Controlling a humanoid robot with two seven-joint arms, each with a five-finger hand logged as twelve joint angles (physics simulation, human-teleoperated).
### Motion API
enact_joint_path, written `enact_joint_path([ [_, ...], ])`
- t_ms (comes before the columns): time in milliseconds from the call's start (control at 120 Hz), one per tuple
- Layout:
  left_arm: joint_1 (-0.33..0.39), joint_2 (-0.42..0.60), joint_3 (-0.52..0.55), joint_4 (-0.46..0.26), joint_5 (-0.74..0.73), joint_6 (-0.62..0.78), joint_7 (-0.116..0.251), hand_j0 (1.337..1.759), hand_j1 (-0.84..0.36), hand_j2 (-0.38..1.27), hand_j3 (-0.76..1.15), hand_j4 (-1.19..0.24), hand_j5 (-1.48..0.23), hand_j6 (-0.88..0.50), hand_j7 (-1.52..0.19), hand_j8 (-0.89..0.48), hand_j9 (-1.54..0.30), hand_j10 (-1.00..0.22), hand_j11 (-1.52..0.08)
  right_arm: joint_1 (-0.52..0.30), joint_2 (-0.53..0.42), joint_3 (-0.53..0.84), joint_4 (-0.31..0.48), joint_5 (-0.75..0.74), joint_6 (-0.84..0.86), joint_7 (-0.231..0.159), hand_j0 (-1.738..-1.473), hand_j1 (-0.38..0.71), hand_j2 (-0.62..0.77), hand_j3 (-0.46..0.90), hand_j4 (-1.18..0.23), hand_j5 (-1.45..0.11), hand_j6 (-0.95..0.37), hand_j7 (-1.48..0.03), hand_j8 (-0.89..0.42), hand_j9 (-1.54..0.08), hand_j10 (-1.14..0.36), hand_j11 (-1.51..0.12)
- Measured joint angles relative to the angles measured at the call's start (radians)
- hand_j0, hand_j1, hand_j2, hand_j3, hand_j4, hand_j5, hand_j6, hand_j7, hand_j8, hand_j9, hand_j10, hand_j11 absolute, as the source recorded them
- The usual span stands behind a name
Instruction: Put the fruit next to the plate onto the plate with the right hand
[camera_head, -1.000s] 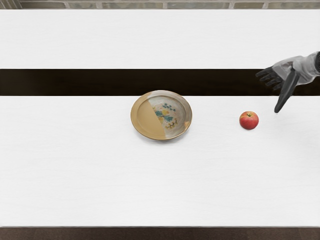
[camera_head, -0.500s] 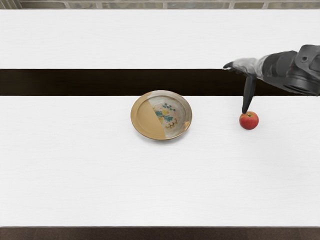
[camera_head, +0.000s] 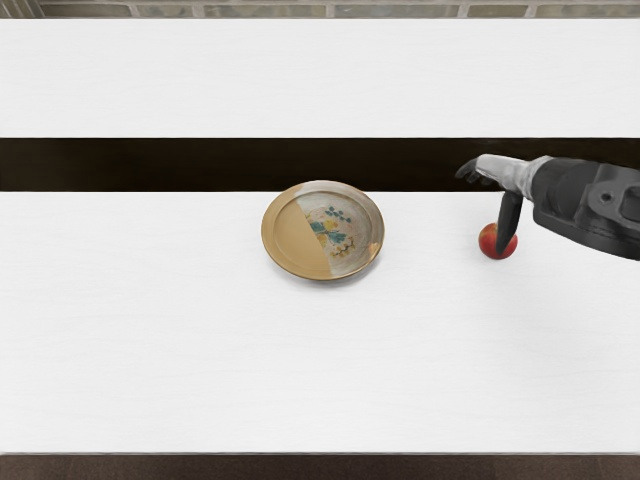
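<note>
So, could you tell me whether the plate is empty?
Empty: the plate shows only its painted pattern; the apple lies on the table, apart.

The forearm (camera_head: 588, 206) has a dark grey, blocky casing with a round joint cap. The right hand (camera_head: 505, 180) has a pale grey back and slim black fingers (camera_head: 509, 222).

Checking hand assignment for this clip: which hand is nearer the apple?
Right. The right hand is over the apple, one dark finger crossing its front; the left hand is out of view.
</note>
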Motion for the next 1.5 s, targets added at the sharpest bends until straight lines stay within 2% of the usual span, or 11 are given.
enact_joint_path([
  [225, 0.001, 0.0, 0.0, 0.0, 0.0, 0.0, 0.0, 1.658, 0.35, 0.0, 0.0, 0.0, 0.0, 0.0, 0.0, 0.0, 0.0, 0.0, 0.0, -0.027, -0.016, -0.046, 0.028, -0.017, -0.045, 0.0, -1.658, -0.13, -0.03, 0.0, -0.19, -0.24, -0.19, -0.24, -0.19, -0.24, -0.19, -0.24],
  [417, 0.0, 0.0, 0.0, 0.0, 0.0, 0.0, 0.0, 1.658, 0.35, 0.0, 0.0, 0.0, 0.0, 0.0, 0.0, 0.0, 0.0, 0.0, 0.0, -0.064, -0.002, -0.052, -0.003, -0.051, -0.069, 0.0, -1.658, -0.12, -0.04, 0.0, -0.19, -0.25, -0.2, -0.25, -0.2, -0.25, -0.19, -0.25],
  [842, 0.0, 0.0, 0.0, 0.0, 0.0, 0.0, 0.0, 1.658, 0.35, 0.0, 0.0, 0.0, 0.0, 0.0, 0.0, 0.0, 0.0, 0.0, 0.0, -0.069, 0.045, -0.09, -0.036, -0.08, -0.074, 0.0, -1.658, -0.11, -0.04, 0.0, -0.21, -0.27, -0.21, -0.27, -0.21, -0.27, -0.21, -0.27],
  [1158, 0.001, 0.0, 0.0, 0.0, 0.0, 0.0, 0.0, 1.658, 0.35, 0.0, 0.0, 0.0, 0.0, 0.0, 0.0, 0.0, 0.0, 0.0, 0.0, -0.088, 0.07, -0.129, -0.056, -0.13, -0.182, 0.0, -1.658, -0.07, -0.04, 0.0, -0.24, -0.3, -0.24, -0.3, -0.24, -0.3, -0.24, -0.3],
  [1500, 0.001, 0.0, 0.0, 0.0, 0.001, 0.0, 0.0, 1.658, 0.35, 0.0, 0.0, 0.0, 0.0, 0.0, 0.0, 0.0, 0.0, 0.0, 0.0, -0.106, 0.083, -0.131, -0.068, -0.133, -0.202, 0.0, -1.658, 0.08, -0.07, 0.0, -0.36, -0.46, -0.36, -0.46, -0.36, -0.46, -0.36, -0.46],
])
